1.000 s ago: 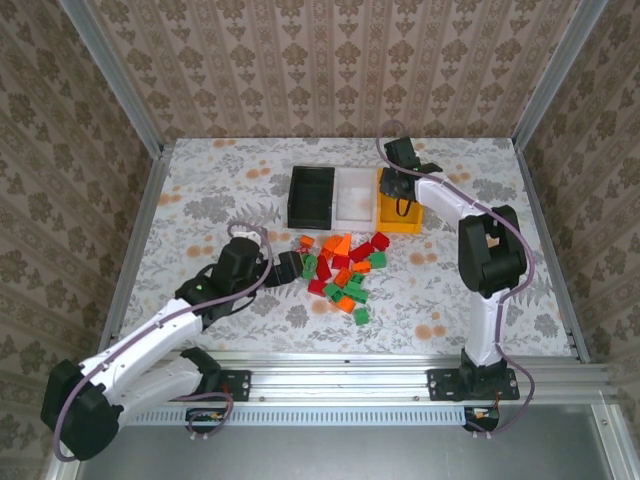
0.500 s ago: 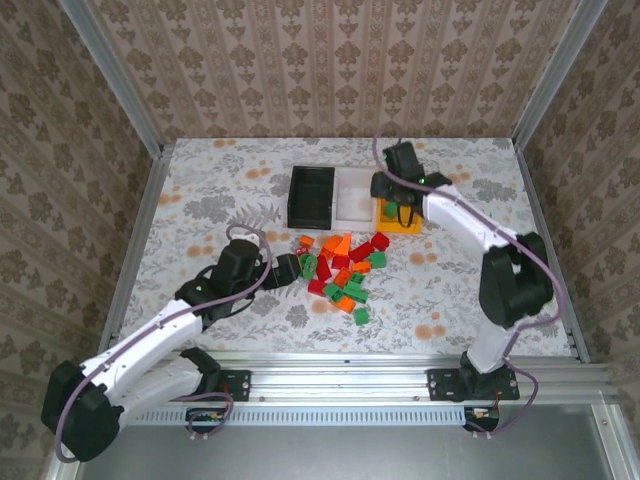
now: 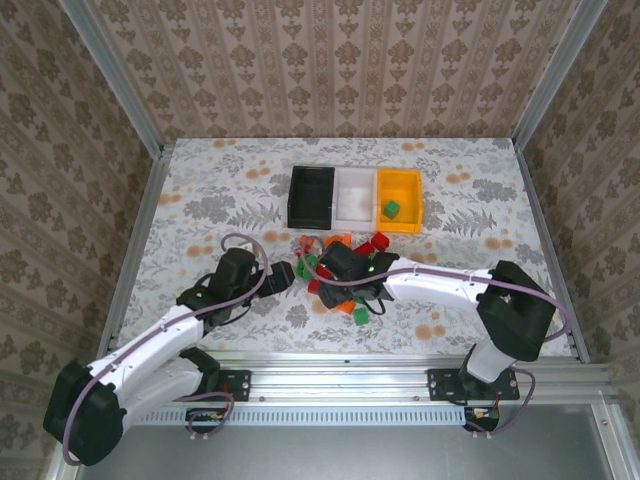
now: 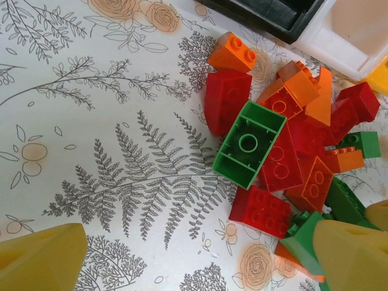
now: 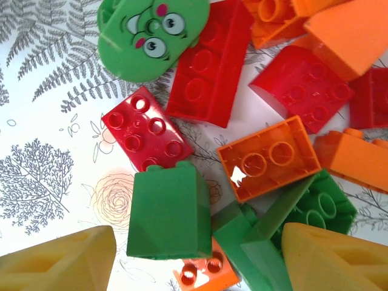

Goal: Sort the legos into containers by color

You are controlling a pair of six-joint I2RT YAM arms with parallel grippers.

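Note:
The legos (image 3: 345,268) lie in a mixed orange, red and green pile in front of the containers. The black container (image 3: 311,197), the white one (image 3: 357,195) and the yellow one (image 3: 400,192) stand in a row, and a green lego (image 3: 392,209) lies in the yellow one. My right gripper (image 3: 352,284) hangs open over the pile. In its wrist view a tall green brick (image 5: 163,212) lies between the fingers (image 5: 57,264), apart from them. My left gripper (image 3: 288,273) stands open at the pile's left edge, a red brick (image 4: 262,210) and an upturned green brick (image 4: 250,143) just ahead of it.
A round green piece with a face (image 5: 151,27) lies at the pile's edge. Corners of the black container (image 4: 267,12) and white container (image 4: 351,30) sit beyond the pile. Metal frame posts and papered walls close in the flowered table (image 3: 200,200).
My right arm swung from the yellow container back down over the pile and its jaws opened. A green lego now lies in that container. The left arm shifted slightly.

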